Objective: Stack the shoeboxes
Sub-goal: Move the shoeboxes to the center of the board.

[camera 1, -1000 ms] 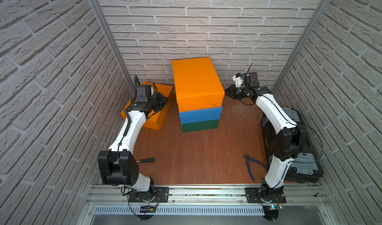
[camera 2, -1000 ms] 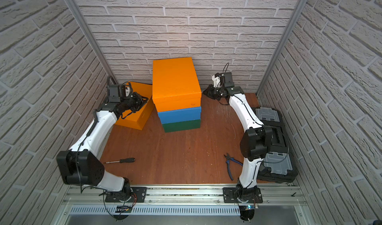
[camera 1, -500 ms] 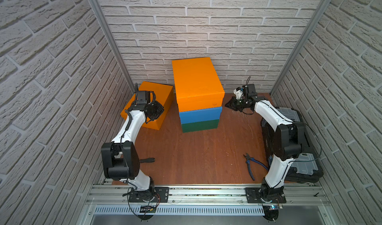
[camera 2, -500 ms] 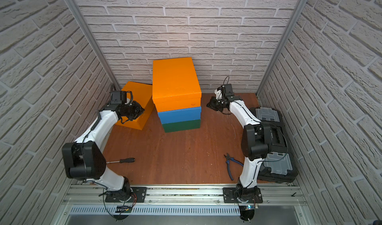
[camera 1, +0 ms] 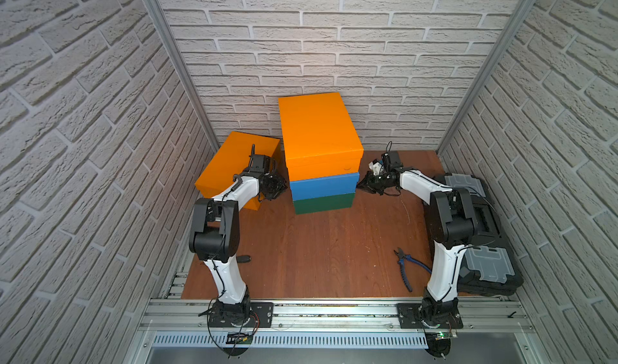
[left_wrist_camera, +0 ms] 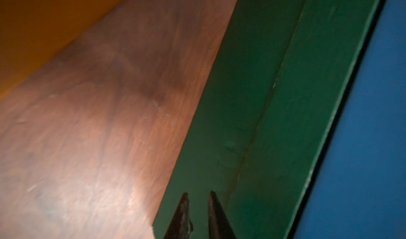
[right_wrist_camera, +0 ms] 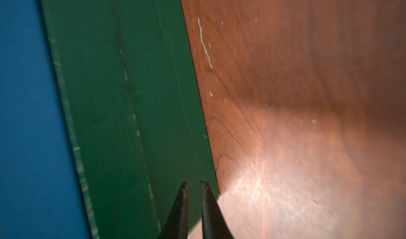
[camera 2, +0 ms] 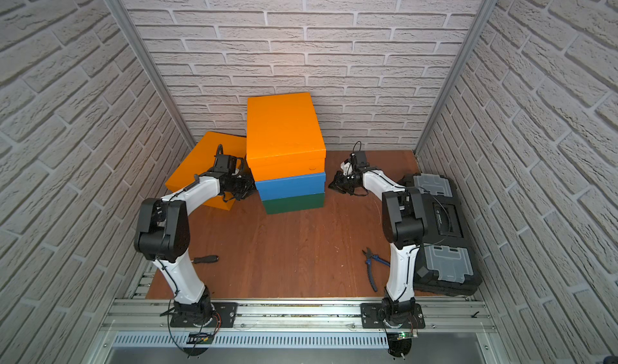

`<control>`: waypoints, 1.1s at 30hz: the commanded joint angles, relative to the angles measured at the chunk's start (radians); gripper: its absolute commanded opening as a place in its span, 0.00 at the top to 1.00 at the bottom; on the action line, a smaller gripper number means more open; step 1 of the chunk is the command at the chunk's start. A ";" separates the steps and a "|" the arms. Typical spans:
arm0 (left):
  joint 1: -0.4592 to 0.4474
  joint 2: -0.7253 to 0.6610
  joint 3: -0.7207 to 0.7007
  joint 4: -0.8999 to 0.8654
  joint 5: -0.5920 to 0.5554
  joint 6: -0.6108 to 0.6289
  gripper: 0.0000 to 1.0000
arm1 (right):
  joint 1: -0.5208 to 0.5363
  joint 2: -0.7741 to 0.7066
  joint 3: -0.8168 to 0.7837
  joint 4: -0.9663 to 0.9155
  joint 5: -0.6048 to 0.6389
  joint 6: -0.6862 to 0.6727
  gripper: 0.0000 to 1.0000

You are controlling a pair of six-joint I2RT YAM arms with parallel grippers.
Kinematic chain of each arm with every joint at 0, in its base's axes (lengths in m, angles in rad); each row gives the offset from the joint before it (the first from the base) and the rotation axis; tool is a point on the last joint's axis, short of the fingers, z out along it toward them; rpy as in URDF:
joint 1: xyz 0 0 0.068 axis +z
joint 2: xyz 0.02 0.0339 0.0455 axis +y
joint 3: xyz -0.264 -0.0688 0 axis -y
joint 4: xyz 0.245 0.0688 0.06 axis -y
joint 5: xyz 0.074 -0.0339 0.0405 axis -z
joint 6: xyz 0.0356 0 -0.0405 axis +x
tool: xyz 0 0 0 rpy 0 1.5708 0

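In both top views three shoeboxes stand stacked at the back middle: an orange one (camera 1: pixel 317 128) on a blue one (camera 1: pixel 322 185) on a green one (camera 1: pixel 322 203). A second orange shoebox (camera 1: pixel 234 158) lies on the floor to their left. My left gripper (camera 1: pixel 281 189) hangs low between that box and the stack. In its wrist view the jaws (left_wrist_camera: pixel 197 192) stand a narrow gap apart, empty, pointing along the green box (left_wrist_camera: pixel 263 95). My right gripper (camera 1: pixel 361 186) is low at the stack's right side. Its jaws (right_wrist_camera: pixel 193 182) are also narrowly apart and empty beside the green box (right_wrist_camera: pixel 120 95).
Black tool cases (camera 1: pixel 481 231) with grey lids lie along the right wall behind my right arm. Blue-handled pliers (camera 1: pixel 406 268) lie on the wooden floor front right, a screwdriver (camera 1: pixel 244 259) front left. Brick walls close in the back and both sides.
Both grippers have come down from the level of the upper boxes to the foot of the stack, the left one leaving the loose orange box. The boxes have not moved.
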 commanded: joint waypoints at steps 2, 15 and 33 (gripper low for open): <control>-0.023 0.062 -0.029 0.097 0.025 -0.055 0.82 | 0.013 -0.002 -0.050 0.120 -0.061 0.057 0.85; -0.136 0.131 0.008 0.145 0.037 -0.103 0.82 | 0.014 -0.114 -0.231 0.231 -0.113 0.100 0.86; -0.254 0.177 0.097 0.131 0.016 -0.124 0.83 | -0.219 -0.397 -0.393 -0.021 0.020 -0.101 0.87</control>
